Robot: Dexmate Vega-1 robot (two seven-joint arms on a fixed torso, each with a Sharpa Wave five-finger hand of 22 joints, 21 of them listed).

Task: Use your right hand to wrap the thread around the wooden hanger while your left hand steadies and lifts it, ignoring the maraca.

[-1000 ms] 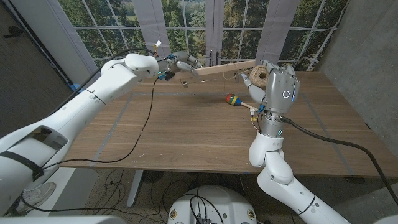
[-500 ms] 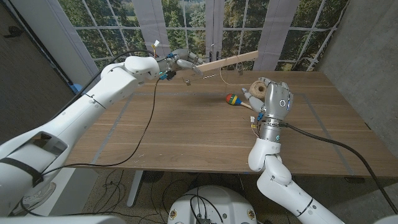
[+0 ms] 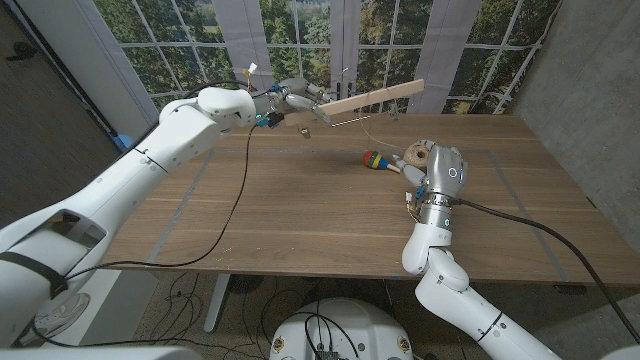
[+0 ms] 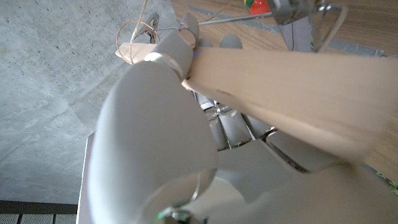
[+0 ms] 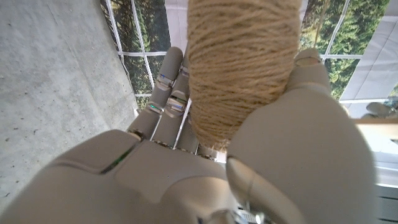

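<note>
Since the earlier frames, the left hand [image 3: 292,97] has lifted the wooden hanger [image 3: 370,99] higher, free end tilted up above the table [image 3: 300,200], while the right hand [image 3: 440,165] dropped toward the maraca [image 3: 377,159]. That right hand grips the spool of thread [image 5: 239,62]; the left clamps the hanger's end. A strand trails from hanger to spool, so wrapping appears begun, most turns left. Open air surrounds the raised hanger.

Light falls evenly on the table [image 3: 300,210], with soft shadows and faint sheen. The head view is sharp, bending at the edges. In the wrist views the left hand [image 4: 155,143], hanger [image 4: 286,87] and right hand [image 5: 205,174] are close and blurred.
</note>
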